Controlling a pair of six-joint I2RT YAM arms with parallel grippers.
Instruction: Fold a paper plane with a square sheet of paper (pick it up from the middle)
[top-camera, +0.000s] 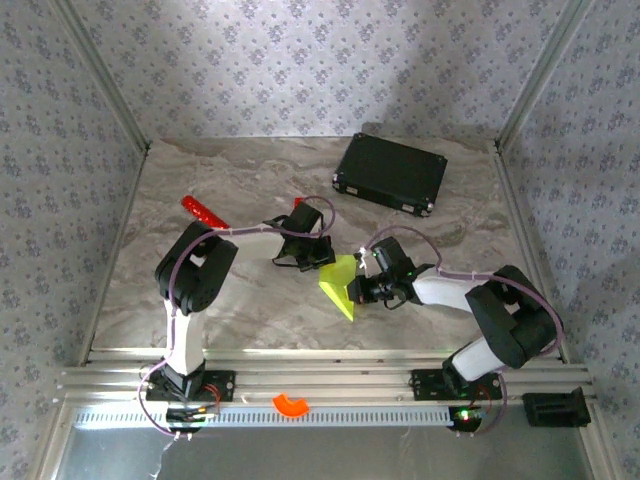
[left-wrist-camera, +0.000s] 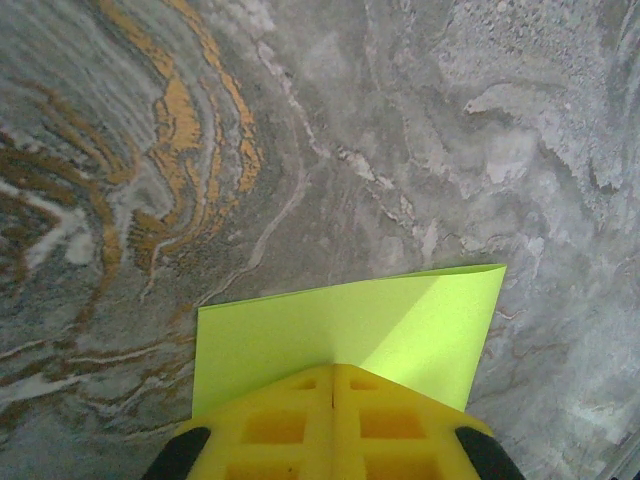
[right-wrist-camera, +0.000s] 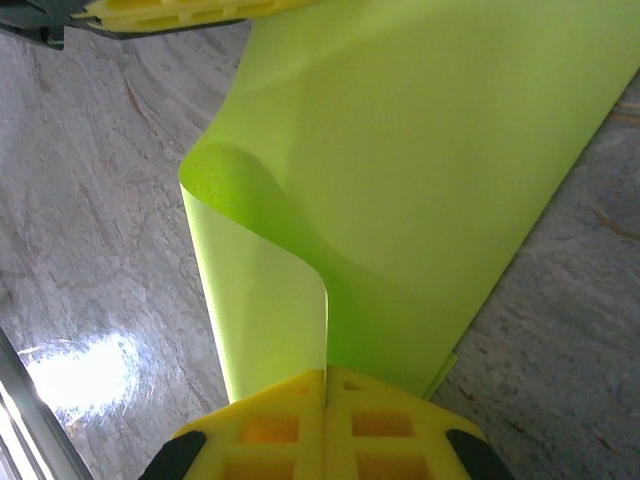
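Left gripper (left-wrist-camera: 333, 370): the yellow fingers are pressed together with no gap between them, pinching one edge of the sheet (left-wrist-camera: 345, 320).
Left grip, from the left wrist: the sheet runs out flat ahead of the fingertips; its far right corner is sharp, and a paler wedge spreads from the pinch toward that corner.
Right gripper (right-wrist-camera: 326, 374): the fingers are likewise closed tight, clamped on the sheet (right-wrist-camera: 430, 170) at its near edge.
Right grip, from the right wrist: on the left the paper curls up and over in a soft loop before it enters the fingers; on the right it spreads wide and smooth.
Both together: the left gripper's (right-wrist-camera: 180, 8) yellow tips show at the top of the right wrist view, on the sheet's far edge, so the two grips sit on opposite sides.
Sheet, from above (top-camera: 340, 285): lime green, bent between the left gripper (top-camera: 322, 262) and the right gripper (top-camera: 362, 290), at mid-table and a little to the right.
Contact with table (top-camera: 250, 310): cannot tell whether the lower edge rests on the marble.
Case (top-camera: 390, 173): black, shut, at the far right, well apart from the sheet.
Red stick (top-camera: 203, 211): far left, beyond the left arm's elbow.
Orange ring (top-camera: 291, 404): on the rail at the near edge, between the two bases.
In the way: nothing lies between the grippers and the sheet.
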